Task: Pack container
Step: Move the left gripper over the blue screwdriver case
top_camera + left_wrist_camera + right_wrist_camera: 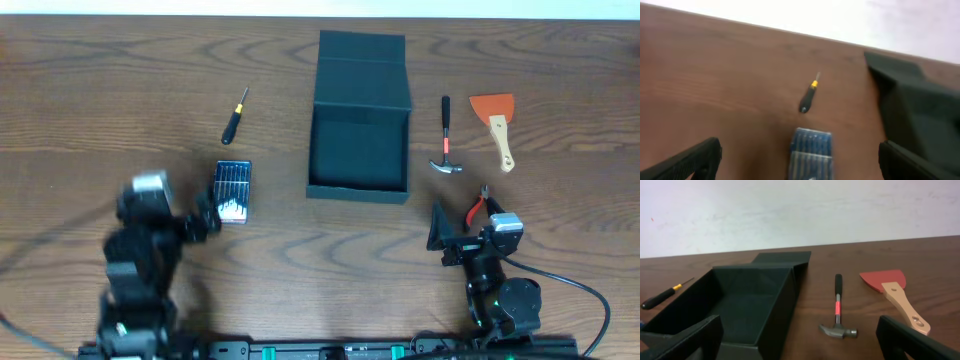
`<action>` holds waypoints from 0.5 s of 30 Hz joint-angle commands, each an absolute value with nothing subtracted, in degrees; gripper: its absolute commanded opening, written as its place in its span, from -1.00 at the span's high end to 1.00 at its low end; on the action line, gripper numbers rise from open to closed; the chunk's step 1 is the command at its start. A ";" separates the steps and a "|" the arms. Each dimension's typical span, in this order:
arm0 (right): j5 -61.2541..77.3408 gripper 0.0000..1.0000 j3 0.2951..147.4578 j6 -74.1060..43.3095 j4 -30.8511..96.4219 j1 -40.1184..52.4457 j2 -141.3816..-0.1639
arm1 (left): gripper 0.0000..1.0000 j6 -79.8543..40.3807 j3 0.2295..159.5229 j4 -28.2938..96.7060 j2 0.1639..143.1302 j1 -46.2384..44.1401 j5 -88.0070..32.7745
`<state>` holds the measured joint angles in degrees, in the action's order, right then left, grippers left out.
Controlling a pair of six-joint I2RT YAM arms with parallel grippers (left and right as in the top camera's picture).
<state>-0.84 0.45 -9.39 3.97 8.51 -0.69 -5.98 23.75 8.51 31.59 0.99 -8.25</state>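
Squarely central on the brown wooden table [90, 90]: one container [358, 190], dark and rectangular, flap lid laid back toward the far edge. Sits ahead and to the left of the right claw [799, 330], well apart from it, and ahead and to the right of the left claw [799, 147], likewise apart. Both claws spread wide, empty. Open tabletop along the container's near wall and between the two arms; broad bare wood at far left. To the container's right, near but not touching: one hammer [445, 135], red-and-black handle, head toward the near edge; beyond it, one scraper [497, 125], orange blade, pale wooden handle. To the left: one blue bit case [233, 190], just ahead of the left claw; one screwdriver [235, 117], black handle, yellow collar, farther back. Just beside the right claw: one pair of red-handled pliers [477, 209].
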 commanded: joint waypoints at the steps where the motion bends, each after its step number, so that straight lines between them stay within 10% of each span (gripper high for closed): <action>1: -0.60 -0.98 0.30 -8.51 4.19 8.08 -0.32 | -0.97 -4.12 39.62 15.31 45.87 0.89 -11.86; 8: -0.60 -0.99 0.30 -8.54 4.19 8.08 -0.32 | -0.97 -4.10 72.71 45.98 75.24 0.89 -12.01; 15: -0.60 -0.98 0.30 -8.54 4.16 8.08 -0.32 | -0.97 -4.12 79.77 50.13 87.90 0.86 -12.03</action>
<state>-0.82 0.45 -9.39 3.97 8.51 -0.69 -4.62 78.63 49.36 85.58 0.99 -11.68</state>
